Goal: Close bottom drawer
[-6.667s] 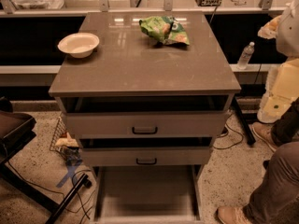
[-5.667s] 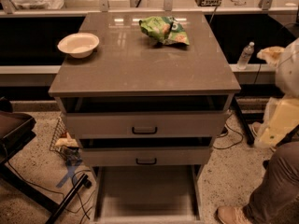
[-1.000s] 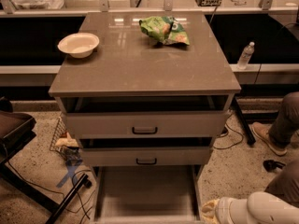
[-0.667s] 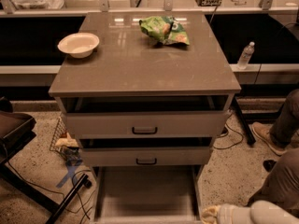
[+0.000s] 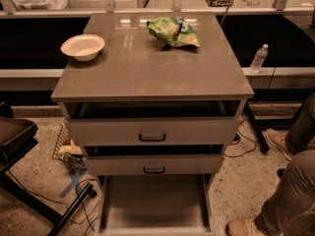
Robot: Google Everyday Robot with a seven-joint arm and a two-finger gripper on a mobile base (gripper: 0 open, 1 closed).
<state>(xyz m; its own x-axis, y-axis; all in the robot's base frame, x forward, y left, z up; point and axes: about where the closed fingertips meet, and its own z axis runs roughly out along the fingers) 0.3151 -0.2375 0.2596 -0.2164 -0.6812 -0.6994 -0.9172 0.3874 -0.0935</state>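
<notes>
The bottom drawer [image 5: 155, 200] is pulled far out toward me. Its long flat grey floor shows below the two upper drawers, and its front runs along the bottom edge of the view. Its handle is out of view. The middle drawer [image 5: 153, 164] and the top drawer [image 5: 152, 131] each stand slightly open, each with a small dark handle. My gripper is not in the camera view, and no part of my arm shows.
A white bowl [image 5: 82, 46] and a green chip bag [image 5: 173, 32] lie on the cabinet top [image 5: 147, 73]. A person's legs [image 5: 295, 191] and shoe [image 5: 242, 227] are at the right. A water bottle [image 5: 259, 58] stands behind. A dark chair [image 5: 15, 136] and cables are at the left.
My arm, which lay low at the bottom right beside the open bottom drawer, has dropped out of view. The drawers have not moved.
</notes>
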